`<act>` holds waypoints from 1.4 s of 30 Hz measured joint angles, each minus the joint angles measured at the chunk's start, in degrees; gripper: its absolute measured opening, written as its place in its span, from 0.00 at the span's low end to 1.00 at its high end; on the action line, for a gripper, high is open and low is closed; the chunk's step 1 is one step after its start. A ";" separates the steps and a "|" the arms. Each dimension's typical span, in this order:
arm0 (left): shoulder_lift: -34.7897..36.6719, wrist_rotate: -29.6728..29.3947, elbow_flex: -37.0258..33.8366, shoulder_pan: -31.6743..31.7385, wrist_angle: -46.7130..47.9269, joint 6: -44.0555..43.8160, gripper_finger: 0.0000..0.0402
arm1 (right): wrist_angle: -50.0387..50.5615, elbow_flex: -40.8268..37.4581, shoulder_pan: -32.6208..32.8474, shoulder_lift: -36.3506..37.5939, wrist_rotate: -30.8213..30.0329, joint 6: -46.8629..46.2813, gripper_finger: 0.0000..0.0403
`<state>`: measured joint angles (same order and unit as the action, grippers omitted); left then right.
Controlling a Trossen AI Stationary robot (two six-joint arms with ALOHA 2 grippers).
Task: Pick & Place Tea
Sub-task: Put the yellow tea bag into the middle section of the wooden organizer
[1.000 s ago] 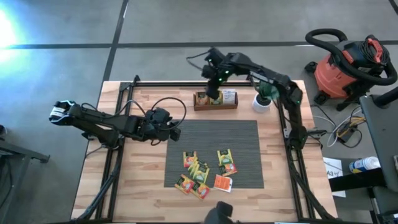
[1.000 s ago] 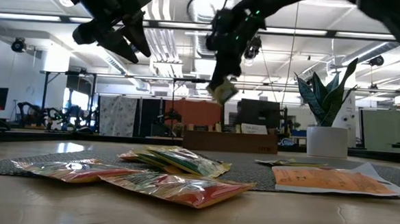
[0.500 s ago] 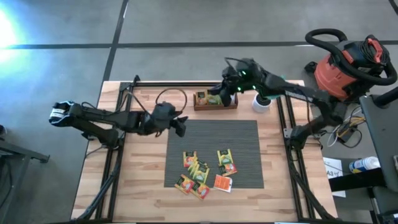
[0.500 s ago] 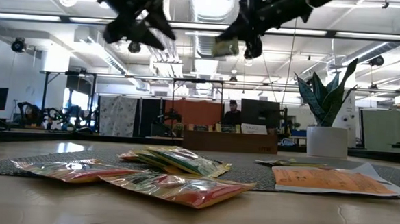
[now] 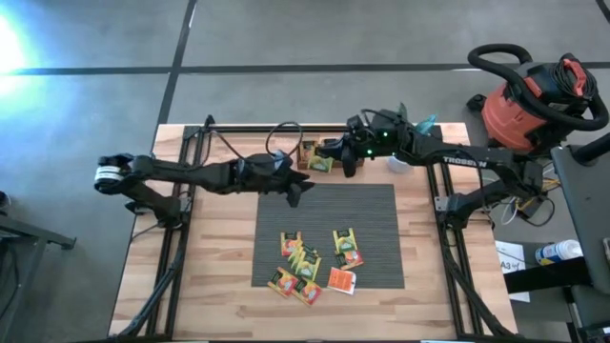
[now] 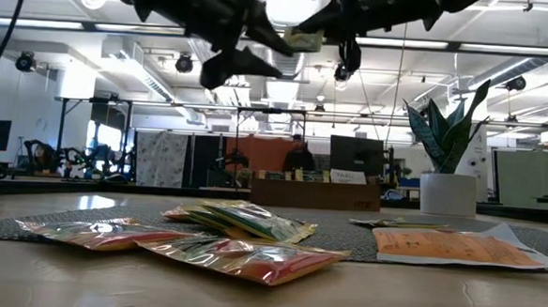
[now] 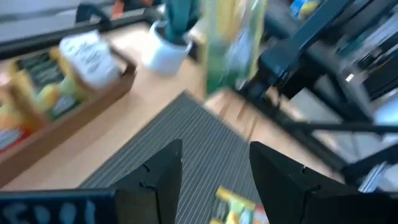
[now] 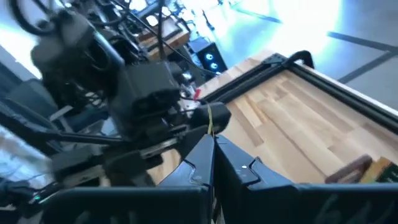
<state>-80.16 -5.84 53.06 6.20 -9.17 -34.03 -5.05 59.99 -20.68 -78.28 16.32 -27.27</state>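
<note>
My right gripper (image 5: 335, 155) reaches in from the table's right, high over the left part of the dark wooden tray (image 5: 305, 156), shut on a yellow-green tea sachet (image 5: 320, 160), (image 6: 303, 39), (image 7: 233, 43). My left gripper (image 5: 297, 187), (image 7: 214, 168) stands open at about the same height over the far edge of the grey mat (image 5: 372, 205), its fingers pointing at that sachet, a little short of it. Several more tea sachets (image 5: 303, 265) lie flat on the mat, and others stand in the tray (image 7: 56, 81). My right gripper pinches the sachet between its two shut fingers, which come nearly level from the table's right. In the right wrist view only the sachet's thin edge (image 8: 211, 124) shows, past the fingertips. The sachet juts out toward my left gripper, clear of tray and mat.
A white pot with a green plant (image 6: 444, 191) stands at the tray's right end, under my right arm. Black rails (image 5: 438, 191) run along the table's left and right sides. A red shop vacuum (image 5: 529, 100) sits on the floor beyond the right edge.
My right gripper has risen from just over the tray, tipping from pointing down to nearly level, carrying the sachet up with it. My left gripper has travelled toward the table's right, over the mat's far edge, toward the held sachet, staying open.
</note>
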 joint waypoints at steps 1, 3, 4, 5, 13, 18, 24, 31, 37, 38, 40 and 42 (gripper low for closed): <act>-0.53 0.01 0.00 0.00 -1.95 -0.20 0.45 | 0.40 0.23 0.45 -0.30 -1.19 -0.02 0.02; -1.31 0.01 0.02 0.02 -5.07 -0.38 0.45 | 0.13 0.58 0.80 -0.56 -1.82 -0.28 0.02; -1.53 0.01 0.02 0.02 -5.54 -0.37 0.45 | 0.20 0.74 1.04 -0.56 -1.96 -0.72 0.02; -1.62 0.01 0.02 0.02 -5.90 -0.30 0.45 | 0.04 0.98 1.22 -0.56 -2.36 -1.07 0.02; -1.53 0.03 0.02 0.21 -7.24 1.42 0.45 | -0.07 1.40 1.57 -0.54 -2.56 -2.56 0.02; -1.48 0.03 0.02 0.84 -7.79 1.95 0.45 | 0.15 1.26 2.38 -0.65 -1.18 -3.67 0.02; -1.48 0.38 0.02 1.27 -9.87 2.86 0.45 | 0.06 1.29 3.16 -0.65 -1.14 -4.35 0.02; -1.37 0.37 0.02 1.31 -10.06 2.83 0.45 | 3.03 1.09 3.34 -0.65 -0.86 -3.38 0.02; -1.18 1.67 0.02 1.31 -9.82 2.81 0.45 | 5.75 1.07 3.33 -0.65 -0.86 -2.26 0.02; -1.18 1.93 0.02 1.31 -9.79 2.81 0.45 | 5.72 1.07 3.32 -0.64 -0.86 -1.89 0.02; -1.18 2.33 0.02 1.31 -9.75 2.84 0.45 | 5.73 1.07 3.32 -0.63 -0.88 -1.22 0.02; -1.18 3.39 0.02 1.31 -9.75 3.50 0.45 | 5.72 1.07 3.32 -0.63 -0.88 -1.05 0.02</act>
<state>-81.34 -2.45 53.08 7.51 -18.92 -30.53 0.67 61.06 -17.37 -78.91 15.44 -28.32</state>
